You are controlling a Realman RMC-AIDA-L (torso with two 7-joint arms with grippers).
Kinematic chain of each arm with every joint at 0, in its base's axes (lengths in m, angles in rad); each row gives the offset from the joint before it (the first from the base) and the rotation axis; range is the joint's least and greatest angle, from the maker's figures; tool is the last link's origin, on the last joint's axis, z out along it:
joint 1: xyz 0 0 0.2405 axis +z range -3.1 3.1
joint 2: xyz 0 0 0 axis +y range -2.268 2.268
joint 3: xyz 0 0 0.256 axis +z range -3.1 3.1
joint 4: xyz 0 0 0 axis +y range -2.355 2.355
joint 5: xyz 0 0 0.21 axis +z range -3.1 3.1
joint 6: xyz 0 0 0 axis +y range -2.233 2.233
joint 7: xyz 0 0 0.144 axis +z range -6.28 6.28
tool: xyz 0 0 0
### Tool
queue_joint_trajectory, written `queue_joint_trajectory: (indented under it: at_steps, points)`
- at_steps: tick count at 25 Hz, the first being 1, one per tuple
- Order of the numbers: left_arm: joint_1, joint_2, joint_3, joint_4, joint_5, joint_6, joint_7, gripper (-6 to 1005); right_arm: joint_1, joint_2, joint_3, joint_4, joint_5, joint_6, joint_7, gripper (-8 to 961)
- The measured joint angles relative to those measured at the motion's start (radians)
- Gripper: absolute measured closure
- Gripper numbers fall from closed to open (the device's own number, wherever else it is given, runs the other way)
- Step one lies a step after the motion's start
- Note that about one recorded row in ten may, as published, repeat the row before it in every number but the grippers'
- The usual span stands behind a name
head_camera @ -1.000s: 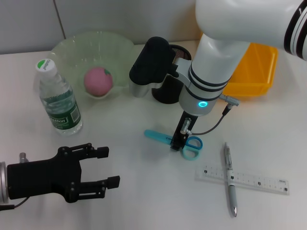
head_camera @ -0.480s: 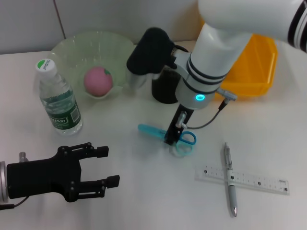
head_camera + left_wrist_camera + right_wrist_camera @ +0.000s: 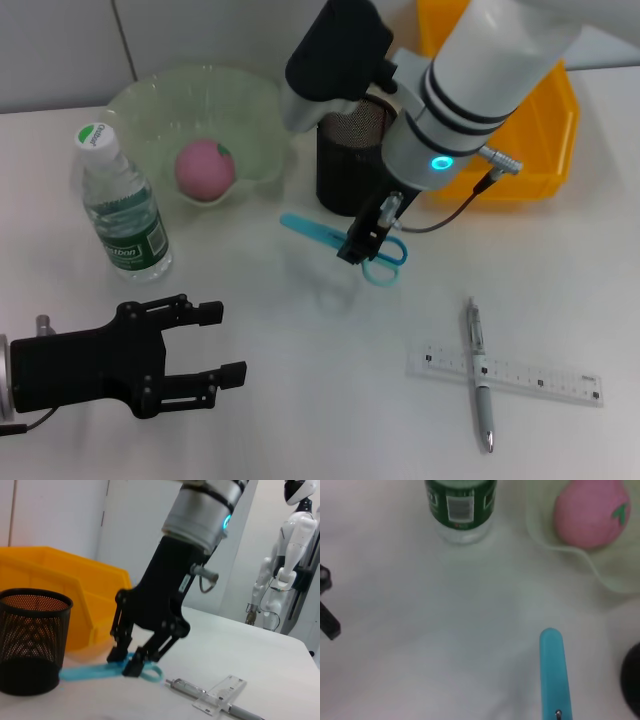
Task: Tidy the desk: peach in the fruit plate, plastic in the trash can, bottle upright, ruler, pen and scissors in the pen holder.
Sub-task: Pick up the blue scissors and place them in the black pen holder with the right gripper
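My right gripper [image 3: 355, 250] is shut on the scissors [image 3: 310, 230] and holds them above the desk [image 3: 300, 410], just in front of the black mesh pen holder [image 3: 350, 165]. The left wrist view shows the jaws pinching the scissors [image 3: 90, 671] near their blue handles, beside the pen holder [image 3: 30, 640]. The blade cover [image 3: 552, 670] shows in the right wrist view. The peach [image 3: 206, 168] lies in the fruit plate [image 3: 150, 95]. The bottle [image 3: 120, 205] stands upright. The pen [image 3: 478, 370] lies across the ruler [image 3: 530, 378]. My left gripper [image 3: 228, 345] is open and empty at the front left.
The yellow trash can [image 3: 520, 140] stands at the back right, to the right of the pen holder and partly covered by my right arm. Bare tabletop lies between my left gripper and the ruler. No plastic scrap shows.
My right gripper has lifted the scissors off the desk and carried them back and up towards the pen holder. The left arm has barely moved.
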Motion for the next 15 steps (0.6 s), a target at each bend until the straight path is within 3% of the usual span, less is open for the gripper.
queue_joint_trajectory:
  at_steps: [15]
  points:
    - [0.000,-0.004,-0.002,0.000,0.000,-0.003,0.010,199,-0.066,0.006,-0.007,-0.400,-0.222,-0.151,-0.011,677]
